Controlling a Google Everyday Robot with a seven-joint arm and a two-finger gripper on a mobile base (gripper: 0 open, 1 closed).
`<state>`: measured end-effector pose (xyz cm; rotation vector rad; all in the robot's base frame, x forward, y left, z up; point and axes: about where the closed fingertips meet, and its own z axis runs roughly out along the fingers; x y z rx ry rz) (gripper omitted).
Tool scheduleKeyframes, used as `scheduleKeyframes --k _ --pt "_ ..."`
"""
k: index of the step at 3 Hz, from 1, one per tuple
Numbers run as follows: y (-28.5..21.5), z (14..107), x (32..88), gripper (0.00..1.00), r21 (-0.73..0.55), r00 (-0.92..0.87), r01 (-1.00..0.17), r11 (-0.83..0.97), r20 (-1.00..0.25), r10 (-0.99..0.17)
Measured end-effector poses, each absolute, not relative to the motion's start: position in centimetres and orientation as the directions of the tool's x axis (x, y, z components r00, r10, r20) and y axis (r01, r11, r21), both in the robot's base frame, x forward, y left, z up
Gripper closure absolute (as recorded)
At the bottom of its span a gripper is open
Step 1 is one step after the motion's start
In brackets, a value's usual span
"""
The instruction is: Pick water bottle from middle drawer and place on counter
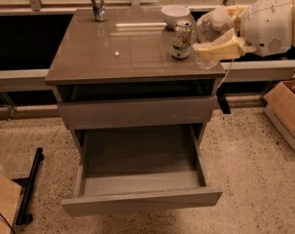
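Note:
The water bottle (pixel 211 27), clear plastic, is held between my gripper's cream fingers (pixel 220 48). My gripper (pixel 212 33) is shut on it at the upper right, just above the right edge of the counter (pixel 122 52), next to the white-and-green can. The bottle is off the surface and tilted. The middle drawer (pixel 137 152) is pulled out below, and its grey floor is bare. The other flat drawer front (pixel 137 112) above it is closed.
A white-and-green can (pixel 182 39) and a white bowl (pixel 175 14) stand at the counter's back right. A dark silvery can (pixel 98 4) stands at the back left. A cardboard box (pixel 288 111) sits on the floor at right, and a black stand (pixel 30 186) lies at left.

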<state>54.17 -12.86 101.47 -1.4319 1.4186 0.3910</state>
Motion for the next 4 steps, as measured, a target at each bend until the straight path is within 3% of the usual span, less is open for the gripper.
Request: scheduleKeyframes --k 2,4 --pt "-11.2 102.5 56.2 1.0 -0.411 0.248 -0.871 0.269 -0.841 -0.481" --pt "-8.1 102.7 61.9 1.0 -0.314 0.173 -0.915 0.254 -0.872 -0.458"
